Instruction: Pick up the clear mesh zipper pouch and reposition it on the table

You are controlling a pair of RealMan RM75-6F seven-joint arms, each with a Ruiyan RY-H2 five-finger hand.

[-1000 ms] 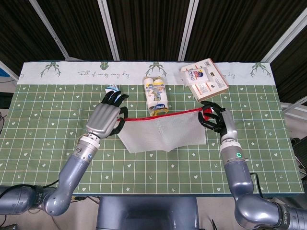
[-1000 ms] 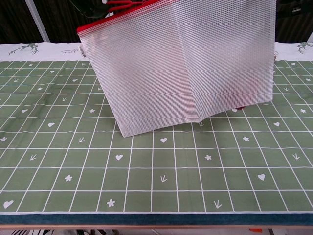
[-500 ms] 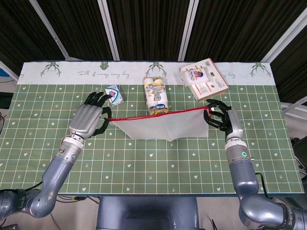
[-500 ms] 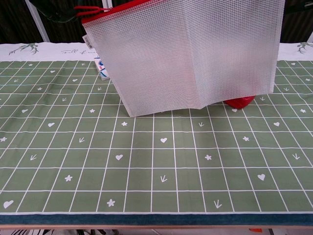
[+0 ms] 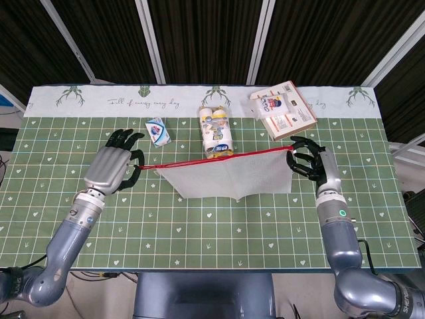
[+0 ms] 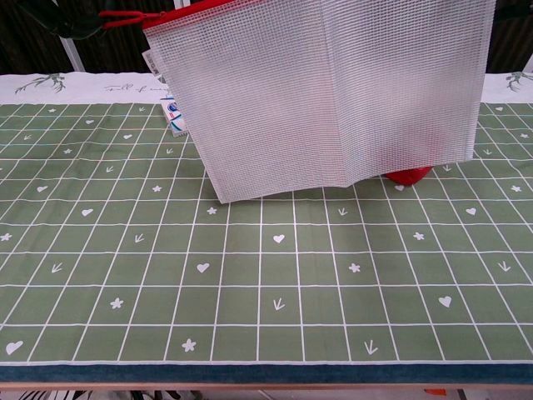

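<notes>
The mesh pouch [image 5: 229, 178] hangs above the table [image 5: 199, 226], just in front of the yellow packet [image 5: 216, 133]. The right hand [image 5: 309, 163] grasps its right corner. The left hand [image 5: 113, 166] pinches the red zipper pull.

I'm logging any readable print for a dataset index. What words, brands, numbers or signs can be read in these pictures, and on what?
"Full of every every day", roughly, in script on the tablecloth's white border; hard to read for sure.
Yellow and white package: print too small to read.
Small blue and white packet: too small to read.
Box with a white packet on it: labels blurred, not readable.
Mesh pouch: no text visible.
</notes>
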